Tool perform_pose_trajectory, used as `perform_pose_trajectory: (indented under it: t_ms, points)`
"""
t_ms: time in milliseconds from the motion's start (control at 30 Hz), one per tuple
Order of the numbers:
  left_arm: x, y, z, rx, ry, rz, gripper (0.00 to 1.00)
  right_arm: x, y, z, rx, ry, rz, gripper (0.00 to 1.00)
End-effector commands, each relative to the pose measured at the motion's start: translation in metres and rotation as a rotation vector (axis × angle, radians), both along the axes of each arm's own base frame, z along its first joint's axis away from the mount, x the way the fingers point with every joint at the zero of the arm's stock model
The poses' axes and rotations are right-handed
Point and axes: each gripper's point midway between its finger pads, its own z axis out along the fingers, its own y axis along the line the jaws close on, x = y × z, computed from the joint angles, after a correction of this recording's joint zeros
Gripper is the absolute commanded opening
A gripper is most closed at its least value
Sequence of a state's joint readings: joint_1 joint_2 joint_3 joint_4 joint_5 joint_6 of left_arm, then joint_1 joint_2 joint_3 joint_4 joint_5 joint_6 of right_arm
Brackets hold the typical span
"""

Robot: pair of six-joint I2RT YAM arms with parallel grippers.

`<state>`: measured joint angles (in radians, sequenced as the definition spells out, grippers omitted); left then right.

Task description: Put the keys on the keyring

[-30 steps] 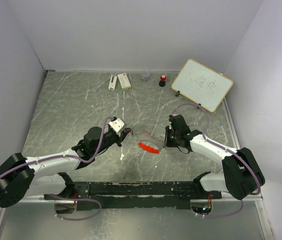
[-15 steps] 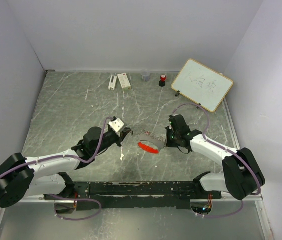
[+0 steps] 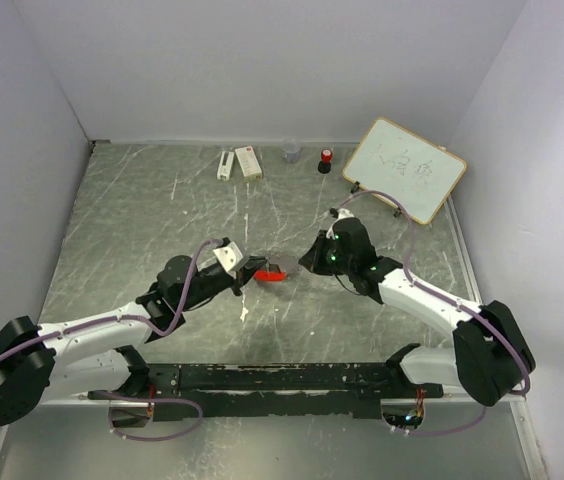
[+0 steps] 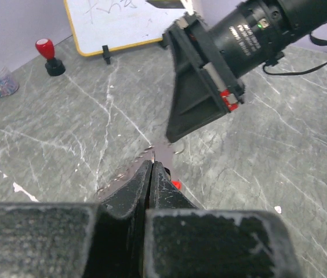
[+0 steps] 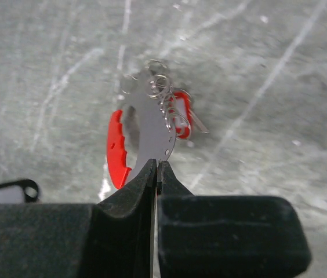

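Note:
The keyring [image 5: 152, 130] is a grey curved metal plate with a red plastic grip [image 5: 115, 150] and small silver rings [image 5: 157, 87]. It hangs off the table, and my right gripper [image 5: 156, 165] is shut on the plate's near end. A red-headed key [image 5: 181, 111] sits among the rings. In the top view the keyring [image 3: 270, 272] shows red between the right gripper [image 3: 309, 262] and the left gripper [image 3: 249, 271]. My left gripper [image 4: 151, 163] is shut on a thin silver sliver. I cannot tell whether that is a key's blade. The black key does not show clearly.
A whiteboard [image 3: 405, 170] leans at the back right. A red-topped stamp [image 3: 326, 160], a small clear cup [image 3: 291, 152] and two white boxes [image 3: 248, 162] line the back wall. A white scrap [image 3: 245, 313] lies on the marbled tabletop [image 3: 142, 220].
The right gripper has shut on the keyring, lifted it off the table and carried it left, close to the left gripper. The left arm has shifted slightly and stays shut.

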<state>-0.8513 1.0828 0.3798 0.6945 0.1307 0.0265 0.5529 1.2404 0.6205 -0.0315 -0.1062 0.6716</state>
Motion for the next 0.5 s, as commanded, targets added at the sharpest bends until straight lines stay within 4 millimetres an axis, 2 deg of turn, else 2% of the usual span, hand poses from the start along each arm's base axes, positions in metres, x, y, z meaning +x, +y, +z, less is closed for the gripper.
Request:
perform_pose_trajectory:
  t_ms: [0,200,467]
  points:
    - [-0.003,-0.014,0.039,-0.063,-0.102,-0.079,0.07,0.018,0.037,0.041,0.157,-0.091,0.010,0.00]
    - [0.008,-0.014,0.047,-0.077,-0.115,-0.032,0.07,0.021,0.064,0.070,0.293,-0.140,-0.032,0.00]
    - [0.020,-0.012,0.063,-0.062,-0.144,0.024,0.07,0.024,0.084,0.102,0.366,-0.190,-0.058,0.00]
